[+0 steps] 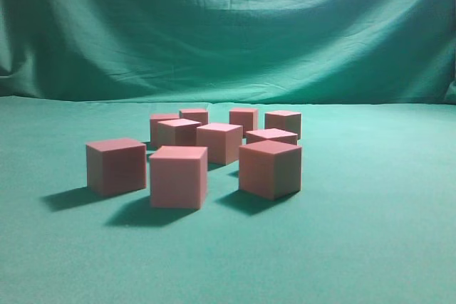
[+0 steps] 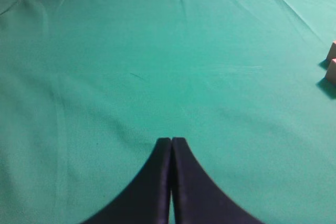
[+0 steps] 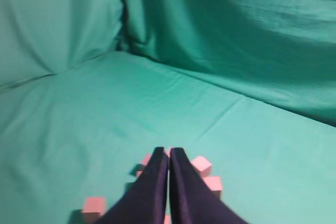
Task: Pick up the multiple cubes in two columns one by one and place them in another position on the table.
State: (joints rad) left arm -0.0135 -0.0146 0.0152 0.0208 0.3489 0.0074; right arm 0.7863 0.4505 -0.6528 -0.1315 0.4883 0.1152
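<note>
Above the cubes (image 3: 201,166), right tool (image 3: 168,150) fully closed, empty, left tool (image 2: 171,140) likewise over table (image 2: 105,77)

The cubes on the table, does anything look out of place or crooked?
Nothing damaged. The cubes form a loose cluster on the table; the nearest right cube sits turned at an angle to its neighbours.

No text, label, brand, number or sign can be read in any view. The cubes (image 1: 177,176) show plain pink faces with no marking, and the green cloth of the table (image 1: 370,233) and the draped backdrop (image 1: 228,26) carry no print.
</note>
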